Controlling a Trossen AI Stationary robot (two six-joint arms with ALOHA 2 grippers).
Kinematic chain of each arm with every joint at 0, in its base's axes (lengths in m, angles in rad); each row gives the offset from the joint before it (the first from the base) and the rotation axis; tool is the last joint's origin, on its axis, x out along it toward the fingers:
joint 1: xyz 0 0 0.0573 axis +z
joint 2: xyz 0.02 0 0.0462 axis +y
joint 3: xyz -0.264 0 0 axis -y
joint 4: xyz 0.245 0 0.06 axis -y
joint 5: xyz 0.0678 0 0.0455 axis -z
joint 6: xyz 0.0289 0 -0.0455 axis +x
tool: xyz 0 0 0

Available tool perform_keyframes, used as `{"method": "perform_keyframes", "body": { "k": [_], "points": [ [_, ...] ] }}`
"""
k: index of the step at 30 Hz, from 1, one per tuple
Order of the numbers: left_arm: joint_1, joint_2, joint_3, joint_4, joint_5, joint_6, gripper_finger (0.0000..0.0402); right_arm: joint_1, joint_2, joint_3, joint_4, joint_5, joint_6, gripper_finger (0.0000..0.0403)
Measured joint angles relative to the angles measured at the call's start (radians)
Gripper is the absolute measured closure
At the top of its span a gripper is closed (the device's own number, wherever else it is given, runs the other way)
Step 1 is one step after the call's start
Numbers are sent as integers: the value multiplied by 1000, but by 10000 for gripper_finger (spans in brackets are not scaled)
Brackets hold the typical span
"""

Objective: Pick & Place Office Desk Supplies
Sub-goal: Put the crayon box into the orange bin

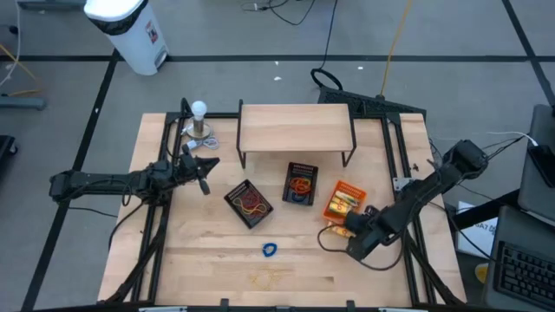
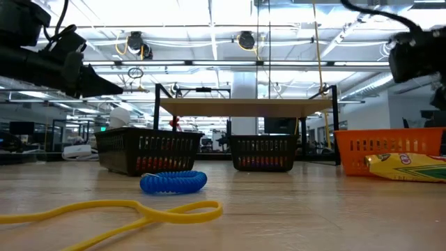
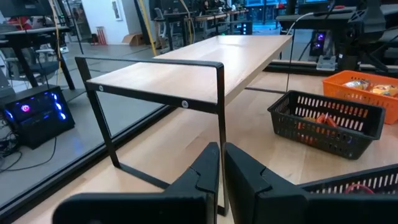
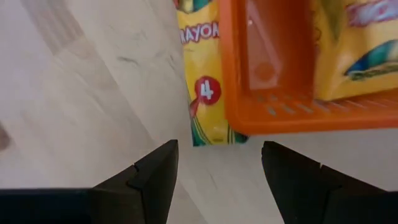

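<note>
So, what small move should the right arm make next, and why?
Probably lower the right gripper a little toward the yellow crayon packet. Its fingers stand open above the packet, which lies on the table against the outside of the orange tray, not in it. The left gripper is shut and waits near the wooden shelf.

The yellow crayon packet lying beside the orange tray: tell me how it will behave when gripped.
The crayon packet looks like a thin, flat carton, so it is probably light and may slide on the smooth table. It lies flat against the orange tray, so the open right gripper may find it hard to get under.
</note>
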Motion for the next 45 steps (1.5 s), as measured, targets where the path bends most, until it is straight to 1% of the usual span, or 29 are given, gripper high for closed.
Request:
{"method": "perform_keyframes", "body": {
  "k": [4,8,12,18,23,25,28,32,34,37,40,42,45],
  "points": [
    [0,0,0,-17,0,0,376,-1,61,0,7,29,-38,179],
    [0,0,0,-33,0,0,376,-2,94,0,53,58,-68,179],
    [0,0,0,-33,0,0,376,-3,102,0,103,90,-93,179],
    [0,0,0,-34,0,0,376,-3,106,0,109,127,-104,179],
    [0,0,0,-34,0,0,376,-9,105,-8,113,128,-65,179],
    [0,0,0,-34,0,0,376,-10,105,-20,119,104,-50,184],
    [0,0,0,-35,0,0,376,-9,102,-44,159,76,-40,202],
    [0,0,0,-36,0,0,376,-8,100,-75,203,73,-40,243],
    [0,0,0,-36,0,-3,376,-8,98,-77,213,55,-45,268],
    [0,0,0,-39,0,-5,376,-10,94,-77,221,-12,-47,306],
    [0,0,0,-39,0,-6,376,-2,80,-77,233,-141,-48,335],
    [0,0,0,-39,0,-7,376,3,62,-78,253,-192,-61,340],
    [0,0,0,-39,2,-14,376,20,23,-85,269,-212,-68,340]
  ]
}}
